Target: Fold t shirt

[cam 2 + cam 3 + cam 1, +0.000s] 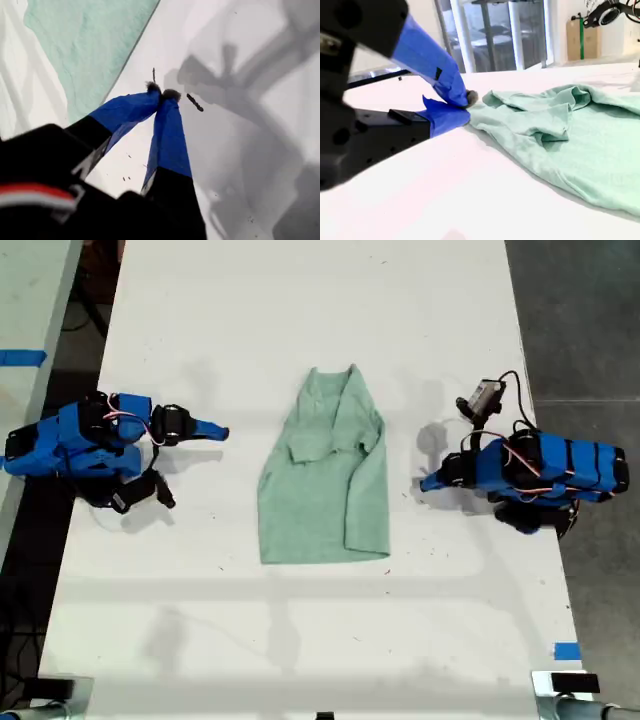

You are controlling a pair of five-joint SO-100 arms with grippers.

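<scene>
The pale mint-green t shirt (322, 480) lies in the middle of the white table (300, 300), narrowed, with a sleeve and one side folded onto its body. My first gripper (428, 483) is at the exterior view's right, shut and empty, its tips on the table a short way from the shirt's edge (85, 45). In the first wrist view the first gripper (162, 93) has its taped fingers meeting. My second gripper (220, 430) rests at the exterior view's left, shut on nothing, clear of the cloth. The second wrist view shows the second gripper (466, 100) with the rumpled shirt (560, 135) beyond it.
The table's long edges run just behind both arm bases. A strip of blue tape (567, 650) marks the exterior view's lower right, and another blue tape strip (22, 357) lies on a neighbouring surface at its left. Dark floor (580, 310) lies beyond the right edge.
</scene>
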